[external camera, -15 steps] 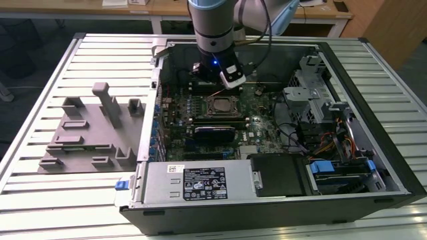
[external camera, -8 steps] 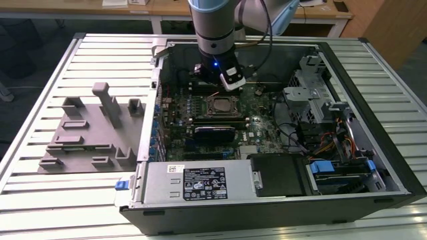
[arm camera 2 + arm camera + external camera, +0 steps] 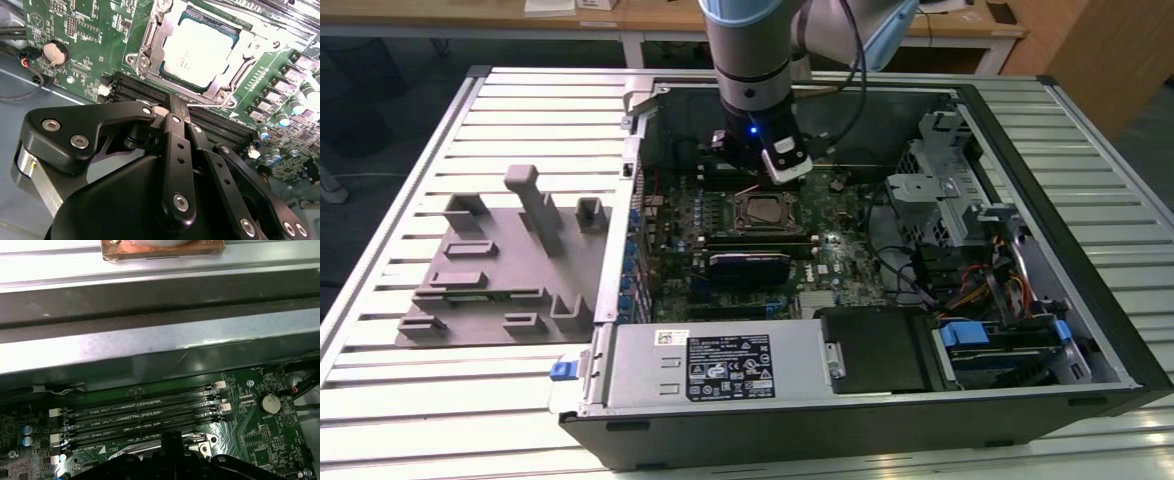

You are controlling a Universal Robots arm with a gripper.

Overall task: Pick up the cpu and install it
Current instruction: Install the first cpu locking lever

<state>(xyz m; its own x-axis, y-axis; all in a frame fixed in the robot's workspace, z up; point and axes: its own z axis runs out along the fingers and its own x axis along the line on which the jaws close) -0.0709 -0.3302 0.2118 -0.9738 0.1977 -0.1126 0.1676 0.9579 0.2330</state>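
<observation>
The cpu (image 3: 202,52), a shiny silver square with a darker rim, sits in the socket (image 3: 150,42). The gripper (image 3: 172,112), fingers pressed together at the socket's thin metal lever, hovers beside it over the memory slots (image 3: 140,417), which the first wrist view shows full length.

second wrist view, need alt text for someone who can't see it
A silver cpu sits in the metal-framed socket on a green motherboard, with the black gripper shut at the socket's thin metal lever in the foreground just short of it. Dark memory slots run between the gripper and the socket, and a round coin battery lies off to one side.
</observation>
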